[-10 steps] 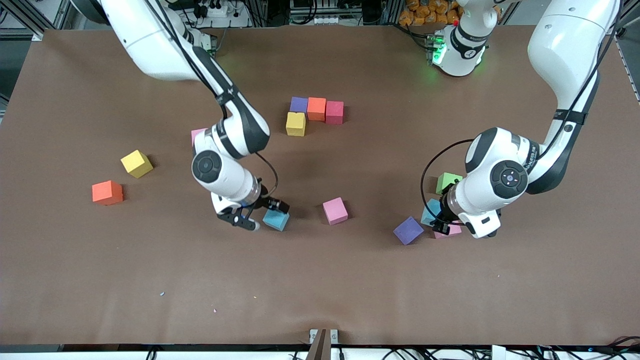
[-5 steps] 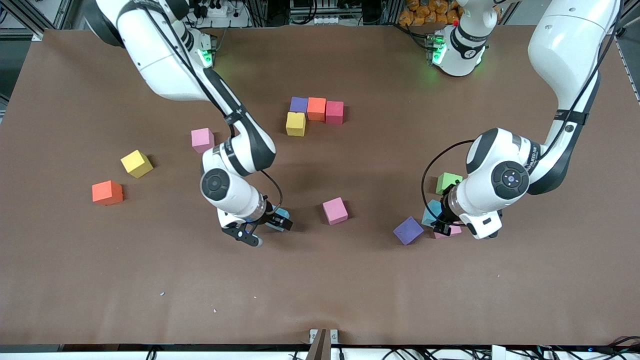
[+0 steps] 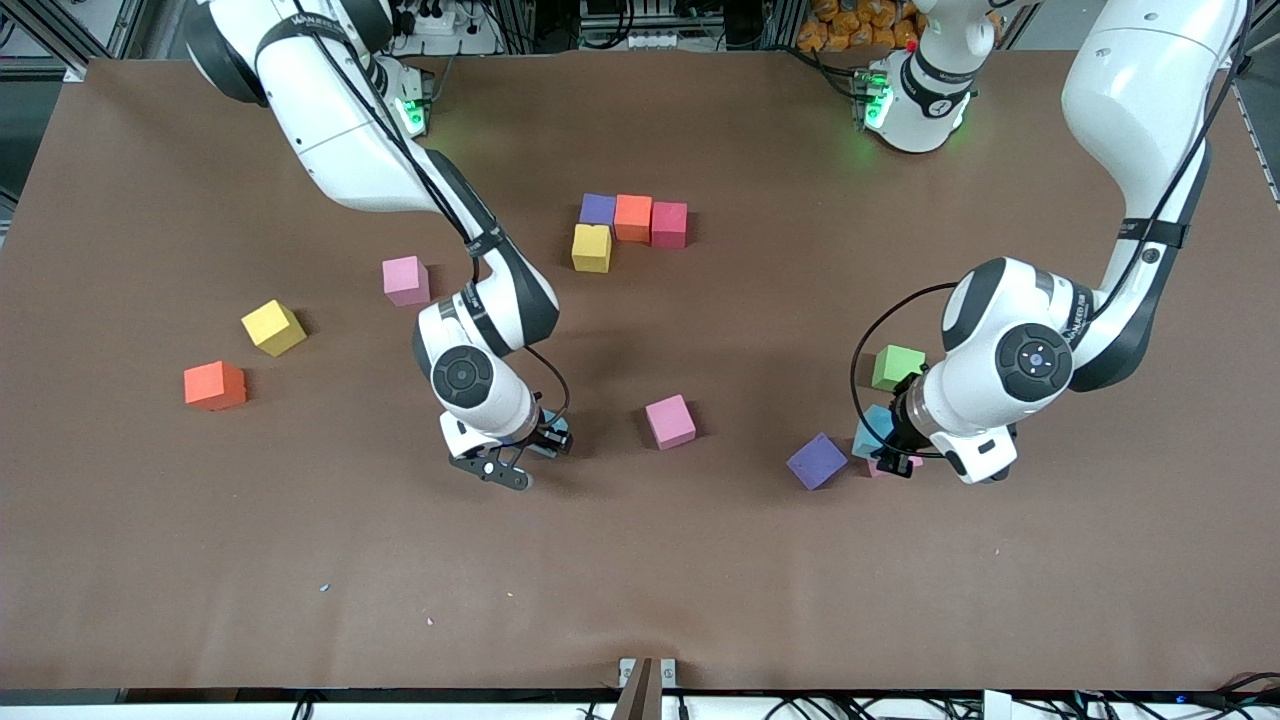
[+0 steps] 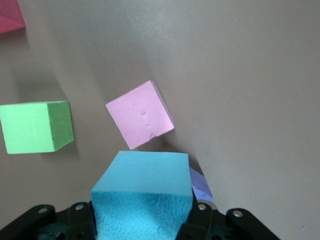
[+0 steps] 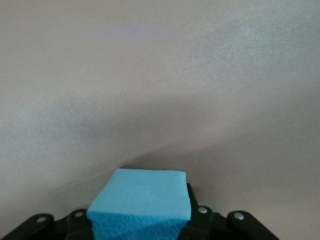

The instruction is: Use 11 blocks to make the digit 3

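My right gripper (image 3: pixel 540 440) clamped on a light blue block (image 5: pixel 140 202) low over the table (image 3: pixel 640 560), my left gripper (image 3: pixel 893 452) clamped on another light blue block (image 4: pixel 142 192), pink block (image 4: pixel 140 115) and green cube (image 4: pixel 35 126) near it

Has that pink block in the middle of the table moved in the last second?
No. The pink block sits in the same spot, just as near the front camera relative to the purple block.

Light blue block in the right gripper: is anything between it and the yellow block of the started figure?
Nothing visible lies between the light blue block in the right gripper and the yellow block. The pink block sits aside, toward the left arm's end.
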Available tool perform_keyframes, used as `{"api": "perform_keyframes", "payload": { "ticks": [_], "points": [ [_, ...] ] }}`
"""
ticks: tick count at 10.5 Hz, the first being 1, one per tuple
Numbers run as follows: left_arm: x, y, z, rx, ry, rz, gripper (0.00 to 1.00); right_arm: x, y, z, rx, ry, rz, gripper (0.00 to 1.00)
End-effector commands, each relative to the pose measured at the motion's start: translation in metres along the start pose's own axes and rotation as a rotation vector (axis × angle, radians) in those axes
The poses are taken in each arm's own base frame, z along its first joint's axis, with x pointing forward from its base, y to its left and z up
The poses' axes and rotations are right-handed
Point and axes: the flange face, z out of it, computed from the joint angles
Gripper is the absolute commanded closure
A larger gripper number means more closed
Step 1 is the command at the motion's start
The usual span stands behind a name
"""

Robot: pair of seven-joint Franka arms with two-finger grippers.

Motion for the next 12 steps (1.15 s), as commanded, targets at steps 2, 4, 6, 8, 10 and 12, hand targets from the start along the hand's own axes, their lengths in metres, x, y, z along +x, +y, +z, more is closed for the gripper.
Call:
{"api": "perform_keyframes", "payload": {
  "ticks": [2,4,6,8,10,12],
  "points": [
    [0.008,0.006,-0.013,-0.014,0.036,-0.015,1.0,-0.013,-0.005,-0.022,-0.056,-0.057,-0.046,1.0],
    [-0.002,0.007,-0.028,-0.027,0.043,-0.038,1.0,-0.036,-0.011,-0.041,-0.086,-0.108,-0.115,1.0],
    [-0.01,0.005,-0.025,-0.008,0.044,-0.085,1.0,-0.068,-0.011,-0.05,-0.066,-0.118,-0.169,1.0],
    [-0.033,0.001,-0.019,0.016,0.048,-0.12,1.0,-0.106,0.017,-0.048,-0.012,-0.058,-0.276,1.0],
    [-0.062,0.0,-0.005,0.035,0.047,-0.114,1.0,-0.136,0.032,-0.034,-0.006,-0.04,-0.329,1.0],
    [-0.088,-0.001,0.006,0.046,0.045,-0.091,1.0,-0.182,0.03,-0.024,-0.005,-0.031,-0.381,1.0]
  ]
}}
